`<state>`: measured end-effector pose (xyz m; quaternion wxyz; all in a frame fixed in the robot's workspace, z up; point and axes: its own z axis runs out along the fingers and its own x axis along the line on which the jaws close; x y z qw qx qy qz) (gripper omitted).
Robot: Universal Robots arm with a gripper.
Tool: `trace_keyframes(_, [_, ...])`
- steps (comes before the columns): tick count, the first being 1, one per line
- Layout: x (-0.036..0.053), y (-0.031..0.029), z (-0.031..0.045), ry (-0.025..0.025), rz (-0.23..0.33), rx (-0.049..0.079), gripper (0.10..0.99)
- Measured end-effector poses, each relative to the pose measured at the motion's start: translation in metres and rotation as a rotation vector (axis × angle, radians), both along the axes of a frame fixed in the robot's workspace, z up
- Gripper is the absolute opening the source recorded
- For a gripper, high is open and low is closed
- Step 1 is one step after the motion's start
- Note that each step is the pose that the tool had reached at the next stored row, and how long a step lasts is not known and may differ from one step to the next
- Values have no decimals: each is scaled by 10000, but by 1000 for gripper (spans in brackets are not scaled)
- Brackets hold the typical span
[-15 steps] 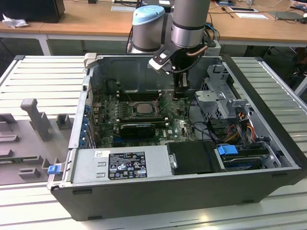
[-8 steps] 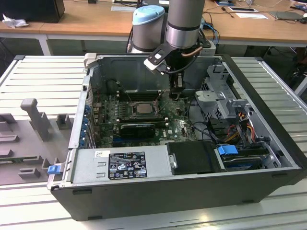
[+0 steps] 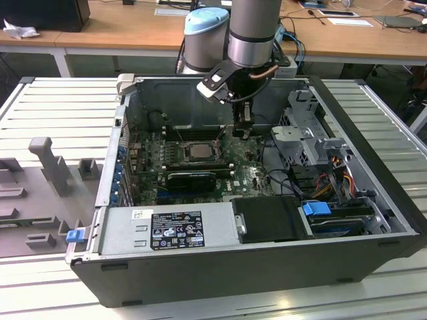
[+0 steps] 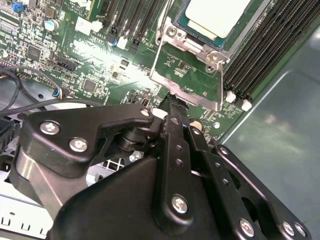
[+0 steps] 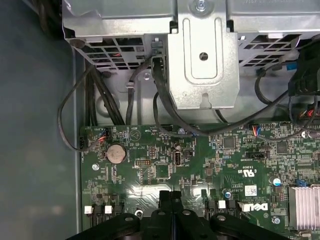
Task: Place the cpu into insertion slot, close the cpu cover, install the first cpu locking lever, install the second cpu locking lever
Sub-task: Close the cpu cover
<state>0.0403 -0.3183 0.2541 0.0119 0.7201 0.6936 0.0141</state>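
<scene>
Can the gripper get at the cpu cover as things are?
Probably yes: the gripper is right at the edge of the open cover, with nothing between them.

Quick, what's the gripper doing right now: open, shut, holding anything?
Gripper: shut, fingertips at the edge of the open cpu cover; nothing seen held between them.

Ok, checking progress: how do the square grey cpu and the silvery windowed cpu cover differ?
The square grey cpu is solid; the silvery cpu cover is a windowed frame. The cpu sits in the metal-rimmed insertion slot; the cpu cover is swung open beside it. Both are square metal.
</scene>
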Motion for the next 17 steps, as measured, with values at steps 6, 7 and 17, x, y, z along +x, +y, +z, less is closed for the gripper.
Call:
trace_keyframes(6, [-84,0,0,-1,1,-1,106])
trace_keyframes(7, [-113,0,0,0,0,0,106])
trace_keyframes(17, [-466,0,-69,-1,2,0,106])
